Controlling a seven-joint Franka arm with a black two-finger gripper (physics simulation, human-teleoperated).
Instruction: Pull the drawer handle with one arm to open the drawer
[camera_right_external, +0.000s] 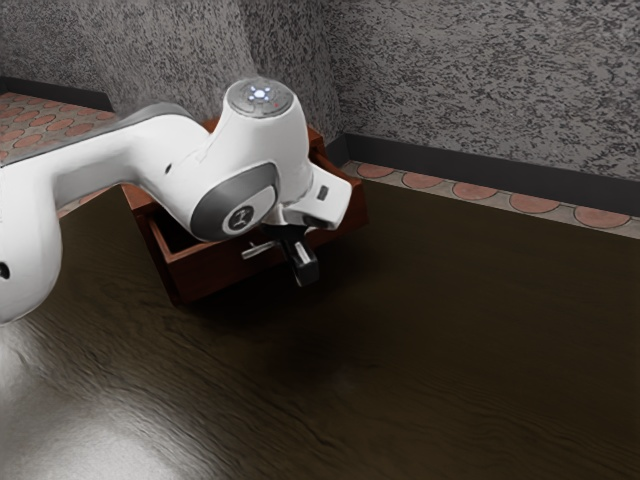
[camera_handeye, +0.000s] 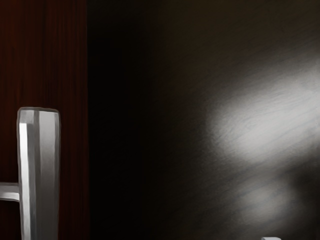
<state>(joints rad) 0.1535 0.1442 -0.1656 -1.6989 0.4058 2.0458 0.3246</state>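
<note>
Beside the drawer handle (camera_right_external: 262, 249), toward the exterior view's right, hangs the end effector (camera_right_external: 304, 270); grip unreadable.

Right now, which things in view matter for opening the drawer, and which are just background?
Job:
drawer
handle, silver
end effector, beside the handle

Background:
table, dark wood
floor, tiled
wall, speckled

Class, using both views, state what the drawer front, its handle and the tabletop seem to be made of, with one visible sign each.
Drawer front: reddish-brown wood, matt; faint vertical grain shows.
Handle: probably brushed metal; silver-grey with bright edges.
Tabletop: dark wood or wood-look veneer, semi-gloss; grain lines and soft light reflections.
</note>
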